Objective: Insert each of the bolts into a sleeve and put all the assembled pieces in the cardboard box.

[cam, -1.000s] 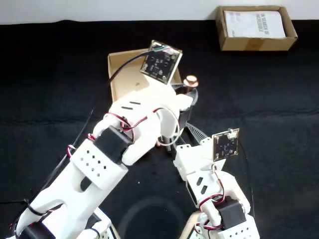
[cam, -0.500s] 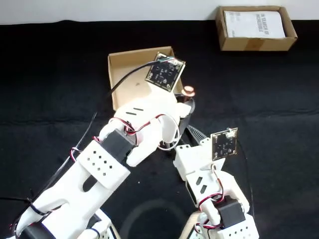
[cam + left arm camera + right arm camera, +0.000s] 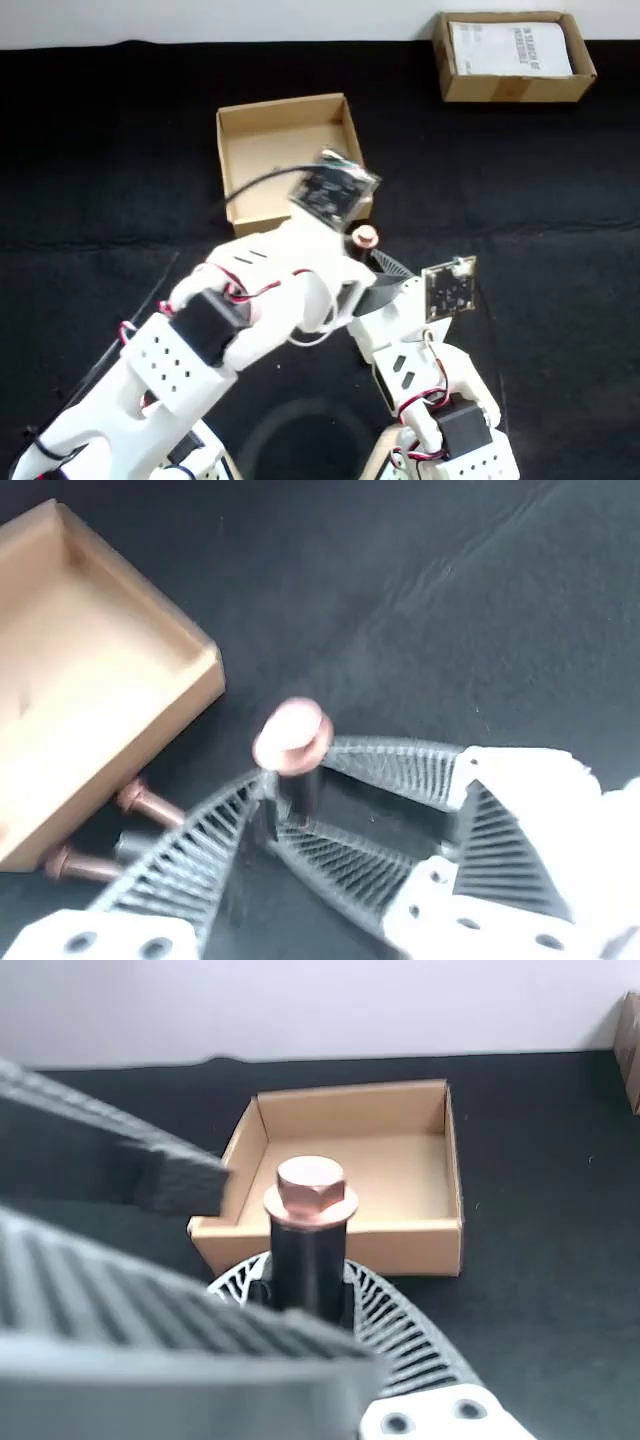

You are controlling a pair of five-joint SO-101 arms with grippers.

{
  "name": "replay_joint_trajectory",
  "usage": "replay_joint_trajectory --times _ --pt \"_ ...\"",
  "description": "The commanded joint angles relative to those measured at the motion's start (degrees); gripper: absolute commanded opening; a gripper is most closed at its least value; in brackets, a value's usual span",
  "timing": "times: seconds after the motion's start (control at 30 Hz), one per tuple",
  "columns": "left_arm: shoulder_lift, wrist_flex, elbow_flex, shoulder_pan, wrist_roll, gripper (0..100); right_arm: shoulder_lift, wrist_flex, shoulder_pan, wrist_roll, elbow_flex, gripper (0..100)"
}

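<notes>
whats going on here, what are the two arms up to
A copper-headed bolt stands in a black sleeve gripped by the right claw, close to the cardboard box, with the left claw right against it. Two more bolts lie on the table beside the box's wall.

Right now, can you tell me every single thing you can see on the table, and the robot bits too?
cardboard box: 1, brown, middle of the table, open top.
second box: 1, brown, far right corner, holding a white sheet.
held bolt: 1, copper, upright in the sleeve.
sleeve: 1, black, in the right gripper.
loose bolts: 2, copper, lying beside the cardboard box.
table cover: 1, black.
left gripper: 1, dark mesh, open around the sleeve.
right gripper: 1, dark, shut on the sleeve.
left arm: 1, white.
right arm: 1, white.
</notes>
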Motion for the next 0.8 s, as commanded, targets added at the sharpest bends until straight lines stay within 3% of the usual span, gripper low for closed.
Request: replay_joint_trajectory --times 0.0,0.17,0.33,0.43,0.57,0.77 --pt "-4.79 5.10 -1.01 0.84 -2.81 33 -0.48 -0.13 0.04 2.55 -0.40 0.7" --pt "-14.99 13.10 -1.01 0.84 -11.87 26 -0.31 -0.40 5.49 4.48 -1.54 0.7" --pt "-27.56 21.54 -0.48 -1.01 -18.99 10 4.79 -0.31 9.10 4.57 -9.01 0.7" --pt "-32.84 22.68 0.57 -8.75 -20.66 0 14.55 -0.40 9.10 4.57 -18.33 0.7" --pt "-37.67 22.15 4.70 -22.73 -21.63 1 32.22 -0.31 9.10 5.54 -33.19 0.7" --pt "-46.99 12.13 19.12 -38.55 -21.54 1 57.27 -0.31 9.10 19.52 -51.91 0.7"
